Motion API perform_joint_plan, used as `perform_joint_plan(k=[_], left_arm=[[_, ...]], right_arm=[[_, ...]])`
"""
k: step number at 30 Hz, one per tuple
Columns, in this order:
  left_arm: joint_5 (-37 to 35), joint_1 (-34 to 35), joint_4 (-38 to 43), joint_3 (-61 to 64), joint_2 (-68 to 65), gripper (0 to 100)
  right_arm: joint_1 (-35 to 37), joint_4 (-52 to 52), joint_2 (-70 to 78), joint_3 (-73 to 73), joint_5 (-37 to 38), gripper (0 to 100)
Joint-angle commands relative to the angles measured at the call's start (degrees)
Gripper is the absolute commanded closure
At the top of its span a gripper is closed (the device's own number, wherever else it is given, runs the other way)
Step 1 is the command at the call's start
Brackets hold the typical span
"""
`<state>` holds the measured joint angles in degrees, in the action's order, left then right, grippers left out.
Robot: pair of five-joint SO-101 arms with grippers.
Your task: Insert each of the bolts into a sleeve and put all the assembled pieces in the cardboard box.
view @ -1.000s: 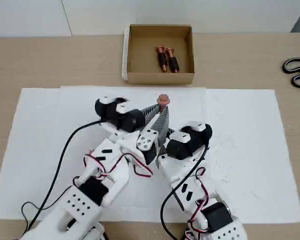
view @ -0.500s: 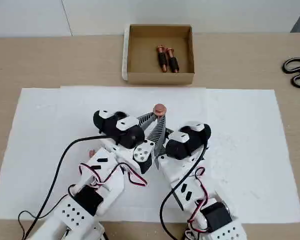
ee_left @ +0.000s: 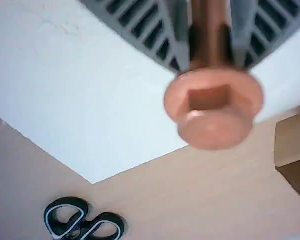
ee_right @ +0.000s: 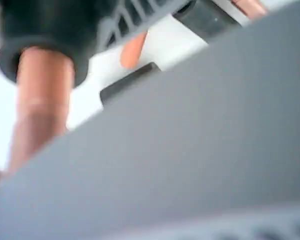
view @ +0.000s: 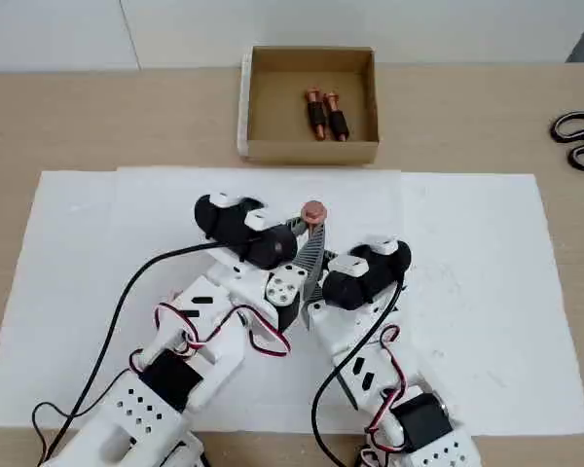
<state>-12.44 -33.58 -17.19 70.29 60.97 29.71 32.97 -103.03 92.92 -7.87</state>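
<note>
A copper bolt (view: 313, 211) stands over the middle of the white paper (view: 467, 292), where both arms meet. My left gripper (view: 302, 226) is shut on it; in the left wrist view its head (ee_left: 212, 105) with a square socket sticks out past the ribbed fingers (ee_left: 140, 30). My right gripper (view: 316, 245) comes up from the near side and is shut on a black sleeve (ee_right: 40, 35), and the bolt's shaft (ee_right: 40, 100) runs into that sleeve. The cardboard box (view: 311, 153) stands at the far edge of the paper with two assembled pieces (view: 326, 115) inside.
Black scissors (view: 579, 136) lie on the bare table at the far right, and the left wrist view shows these scissors (ee_left: 82, 222) too. A corner of the box (ee_left: 292, 145) shows in that view. Cables trail from both arms near the front edge.
The left arm has drawn the bolt back from the box toward the right gripper, then shifted slightly right. The right arm has barely moved.
</note>
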Motion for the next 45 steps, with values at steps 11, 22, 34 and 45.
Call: perform_joint_plan(k=[11,22,34,45], left_arm=[[0.4,0.7,-1.1,-1.5,-0.8,99],[-2.6,0.7,-9.9,-5.4,-0.9,99],[-2.8,0.7,-10.4,-4.4,-0.9,99],[-5.6,0.6,-13.5,-3.8,-0.7,87]], right_arm=[[0.5,-0.1,-0.8,-1.0,-0.4,99.5],[0.6,-0.1,-0.8,-1.0,-0.4,99.5],[0.6,-0.1,-0.8,-1.0,-0.4,99.5],[0.6,-0.1,-0.8,-1.0,-0.4,99.5]])
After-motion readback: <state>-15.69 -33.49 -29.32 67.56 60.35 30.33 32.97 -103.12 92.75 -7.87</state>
